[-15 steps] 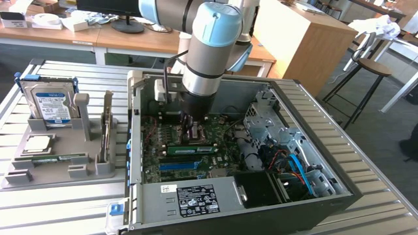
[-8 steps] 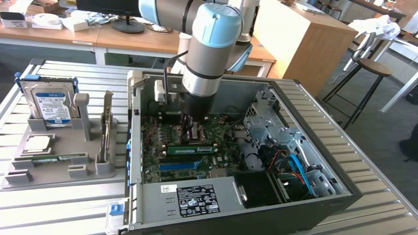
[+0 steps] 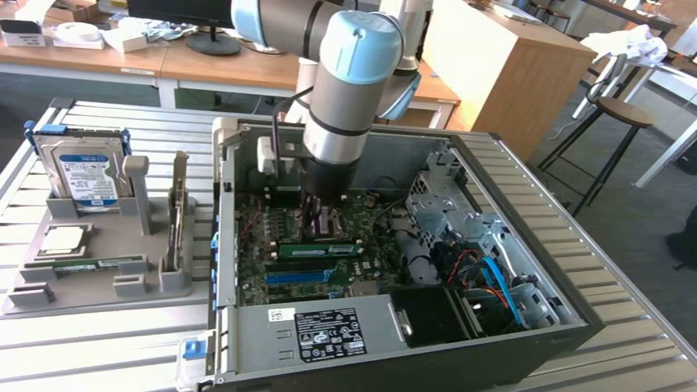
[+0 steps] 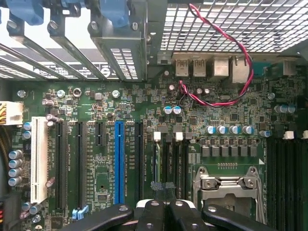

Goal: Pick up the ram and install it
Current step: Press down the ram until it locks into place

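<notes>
The gripper (image 3: 318,222) hangs low inside the open computer case (image 3: 523,204), just above the motherboard (image 4: 144,144) — its fingers (image 4: 153,216) are pressed together with nothing between them. The ram (image 3: 319,250) sits on the motherboard just below the gripper, beside the blue slot (image 3: 299,276).

Silver arm (image 3: 338,122), pale-blue joint caps

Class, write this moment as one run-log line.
gripper: shut | place: over motherboard inside case | ram: on motherboard, near gripper
</notes>
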Controlling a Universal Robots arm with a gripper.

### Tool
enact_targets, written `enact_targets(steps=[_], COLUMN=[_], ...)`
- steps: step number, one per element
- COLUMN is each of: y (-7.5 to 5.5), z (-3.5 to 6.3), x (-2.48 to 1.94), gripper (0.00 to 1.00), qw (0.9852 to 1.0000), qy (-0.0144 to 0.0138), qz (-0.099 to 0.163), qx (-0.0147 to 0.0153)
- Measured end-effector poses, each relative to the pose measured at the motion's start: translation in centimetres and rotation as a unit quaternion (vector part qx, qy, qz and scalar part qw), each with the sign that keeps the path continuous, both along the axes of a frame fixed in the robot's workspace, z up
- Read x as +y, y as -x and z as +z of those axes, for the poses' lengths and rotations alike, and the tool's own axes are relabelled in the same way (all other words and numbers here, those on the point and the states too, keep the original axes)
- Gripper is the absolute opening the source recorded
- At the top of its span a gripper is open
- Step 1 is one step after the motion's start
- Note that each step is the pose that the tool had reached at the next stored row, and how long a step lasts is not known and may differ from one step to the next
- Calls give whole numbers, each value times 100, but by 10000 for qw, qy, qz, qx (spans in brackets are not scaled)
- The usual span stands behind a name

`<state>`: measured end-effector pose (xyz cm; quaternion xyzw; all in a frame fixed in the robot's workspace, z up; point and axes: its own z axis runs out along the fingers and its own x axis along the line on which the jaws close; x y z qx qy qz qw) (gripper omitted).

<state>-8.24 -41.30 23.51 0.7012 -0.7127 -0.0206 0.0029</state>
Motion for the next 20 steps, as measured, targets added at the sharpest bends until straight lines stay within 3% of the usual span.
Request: enact_targets(steps=[20], y=[0], z=[-46], x=[1], gripper=[10], qw=[10000], qy=[-2], qz=[0], qx=[-1])
